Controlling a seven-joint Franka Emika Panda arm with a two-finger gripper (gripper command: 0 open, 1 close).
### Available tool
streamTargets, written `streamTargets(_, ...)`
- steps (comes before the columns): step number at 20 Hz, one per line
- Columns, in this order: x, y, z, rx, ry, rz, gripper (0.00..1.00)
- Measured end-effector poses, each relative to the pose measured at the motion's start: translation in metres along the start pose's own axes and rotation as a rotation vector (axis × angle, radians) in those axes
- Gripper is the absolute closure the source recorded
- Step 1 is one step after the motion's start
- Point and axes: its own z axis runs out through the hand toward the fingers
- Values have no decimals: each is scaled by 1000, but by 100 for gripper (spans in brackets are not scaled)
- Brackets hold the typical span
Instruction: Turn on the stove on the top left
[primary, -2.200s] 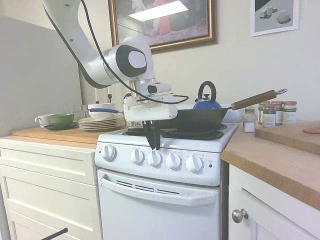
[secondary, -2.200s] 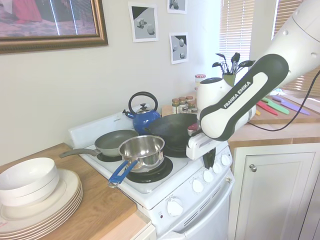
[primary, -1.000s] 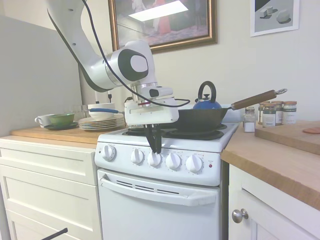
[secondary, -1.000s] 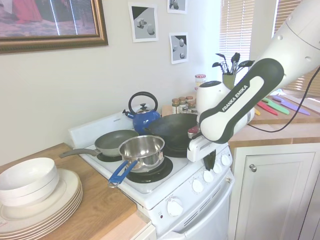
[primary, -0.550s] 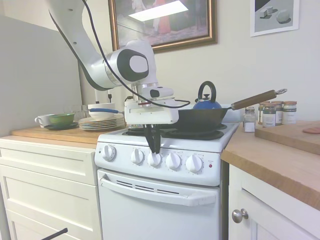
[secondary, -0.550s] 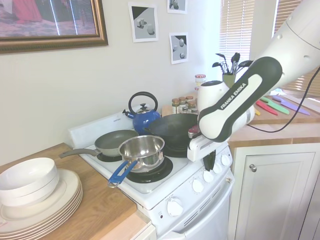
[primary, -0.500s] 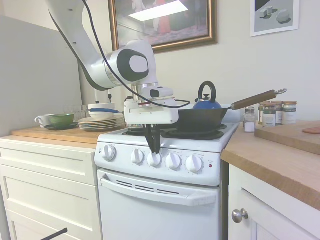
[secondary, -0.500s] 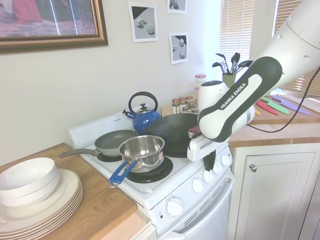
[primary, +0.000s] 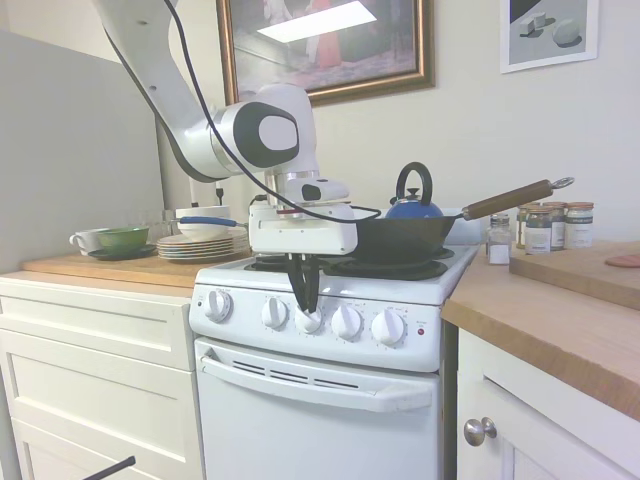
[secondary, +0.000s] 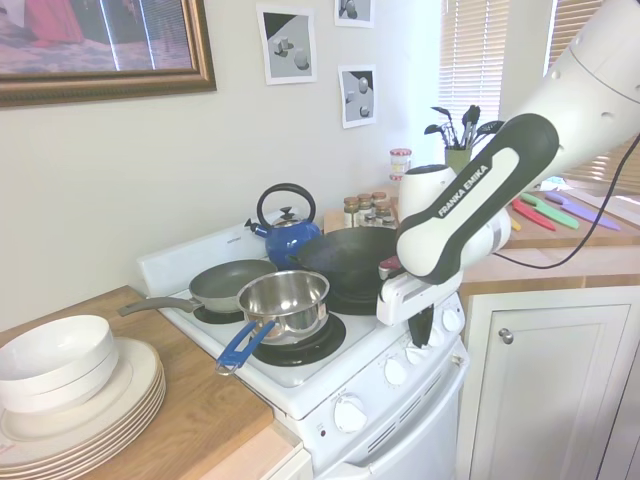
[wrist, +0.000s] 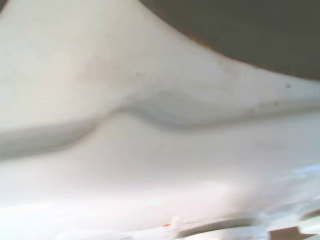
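The stove (primary: 250, 292) is a narrow white range with five round knobs along its front and a small red light (primary: 421, 331) at the right end. My gripper (primary: 305, 308) points straight down at the third knob from the left (primary: 308, 321). Its dark fingers stand close together, with their tips at that knob's top edge. The second exterior view shows the gripper (secondary: 424, 338) hanging over the knob row of the stove (secondary: 300, 385). The wrist view shows a blurred white stove surface (wrist: 150, 150), a dark round edge and parts of the knobs.
A grey frying pan (secondary: 235, 283) sits on the back left burner, a steel saucepan (secondary: 285, 300) with a blue handle in front of it. A black wok (primary: 395, 240) and a blue kettle (primary: 413, 200) stand right of the gripper. Stacked plates (secondary: 80, 400) and spice jars (primary: 550, 228) flank the stove.
The gripper has sunk a little, from just above the knob row to the top of the third knob. The knobs and pans have not visibly moved.
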Motion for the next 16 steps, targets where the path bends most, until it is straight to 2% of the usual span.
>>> streamTargets(6, -6, -7, -1, 13, -12, -4, 100)
streamTargets(11, -6, -5, 1, 49, -59, 7, 100)
streamTargets(16, -2, 1, 10, 44, -72, 20, 100)
